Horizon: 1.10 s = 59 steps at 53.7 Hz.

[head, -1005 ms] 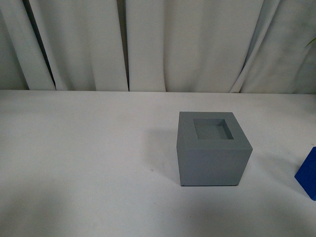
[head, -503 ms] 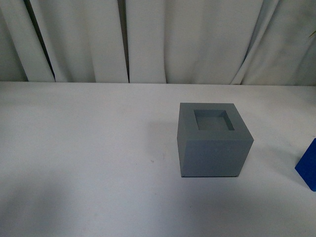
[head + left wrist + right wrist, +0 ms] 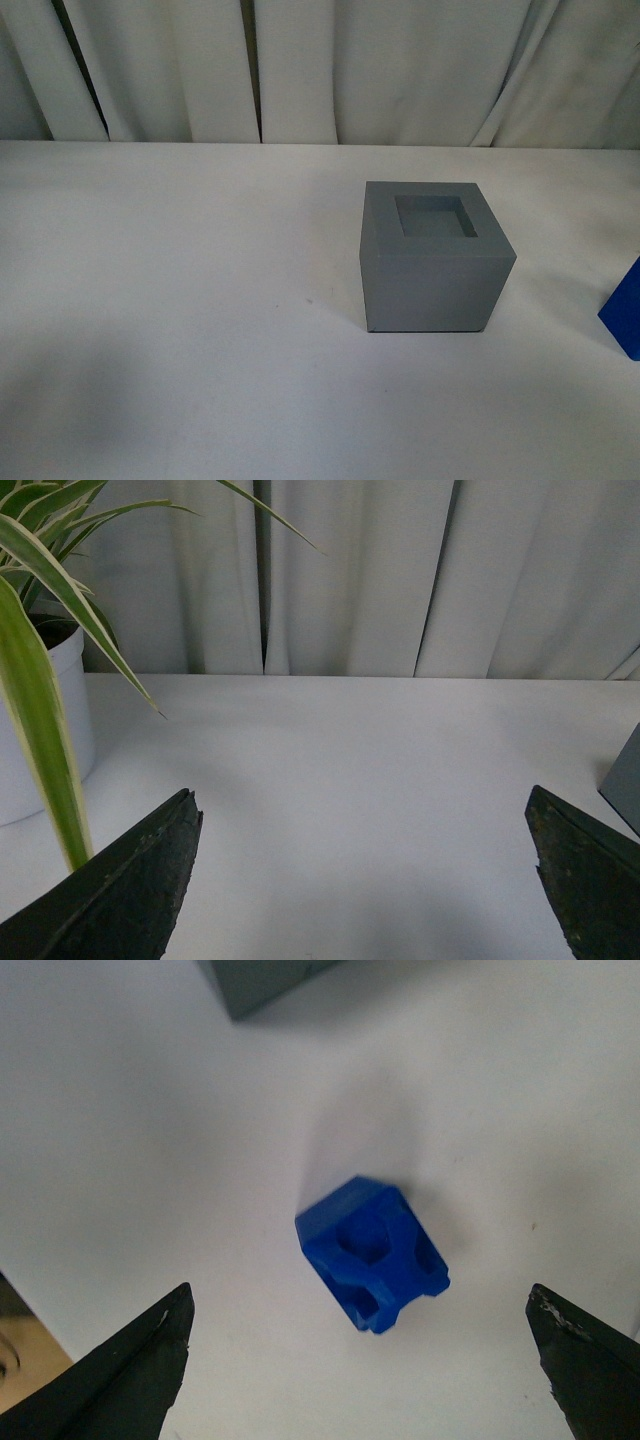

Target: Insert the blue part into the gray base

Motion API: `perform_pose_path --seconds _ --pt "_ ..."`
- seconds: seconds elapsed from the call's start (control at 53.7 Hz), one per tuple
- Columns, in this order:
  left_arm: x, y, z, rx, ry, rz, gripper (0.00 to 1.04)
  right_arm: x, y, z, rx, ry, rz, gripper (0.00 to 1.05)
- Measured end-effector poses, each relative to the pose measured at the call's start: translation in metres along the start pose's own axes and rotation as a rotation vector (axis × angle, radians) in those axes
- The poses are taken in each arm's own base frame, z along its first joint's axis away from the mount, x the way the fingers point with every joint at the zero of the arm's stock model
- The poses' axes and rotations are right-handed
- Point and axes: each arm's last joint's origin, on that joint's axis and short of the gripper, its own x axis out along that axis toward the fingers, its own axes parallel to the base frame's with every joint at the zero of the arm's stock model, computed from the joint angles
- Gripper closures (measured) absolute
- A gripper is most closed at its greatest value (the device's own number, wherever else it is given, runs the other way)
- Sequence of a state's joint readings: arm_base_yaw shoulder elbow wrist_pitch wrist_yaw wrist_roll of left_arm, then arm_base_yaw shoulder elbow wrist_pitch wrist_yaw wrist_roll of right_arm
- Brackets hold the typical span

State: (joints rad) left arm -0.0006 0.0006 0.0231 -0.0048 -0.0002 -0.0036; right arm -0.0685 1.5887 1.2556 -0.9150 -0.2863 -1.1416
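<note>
The gray base sits on the white tabletop, right of the middle in the front view, with the square recess in its top face open and bare. The blue part stands on the tabletop well apart from the base, to its right and a little nearer the robot; the front view's right edge cuts it off, so only a sliver shows there. The right wrist view looks down on it, with a hollowed, notched face toward the camera and a corner of the gray base beyond it. The right fingers are spread wide on either side of the blue part, above it, touching nothing and holding nothing. The left fingers are also spread wide and hold nothing, over bare tabletop. A potted plant in a white pot stands near them, and an edge of the gray base shows on the other side. Pale curtains hang behind the tabletop.
</note>
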Motion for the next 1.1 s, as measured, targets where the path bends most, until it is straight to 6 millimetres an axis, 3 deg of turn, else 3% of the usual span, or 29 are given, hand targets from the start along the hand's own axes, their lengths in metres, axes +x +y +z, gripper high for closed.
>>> perform_pose_path --seconds 0.205,0.596,1.098 --pt "0.000 0.000 0.000 0.000 0.000 0.000 0.06 0.023 -0.017 0.004 -0.187 0.167 0.092 0.07" --pt "0.000 0.000 0.000 0.000 0.000 0.000 0.06 0.062 -0.027 0.016 -0.343 0.228 0.183 0.07" --pt "0.000 0.000 0.000 0.000 0.000 0.000 0.06 0.081 -0.038 0.017 -0.363 0.247 0.191 0.07"
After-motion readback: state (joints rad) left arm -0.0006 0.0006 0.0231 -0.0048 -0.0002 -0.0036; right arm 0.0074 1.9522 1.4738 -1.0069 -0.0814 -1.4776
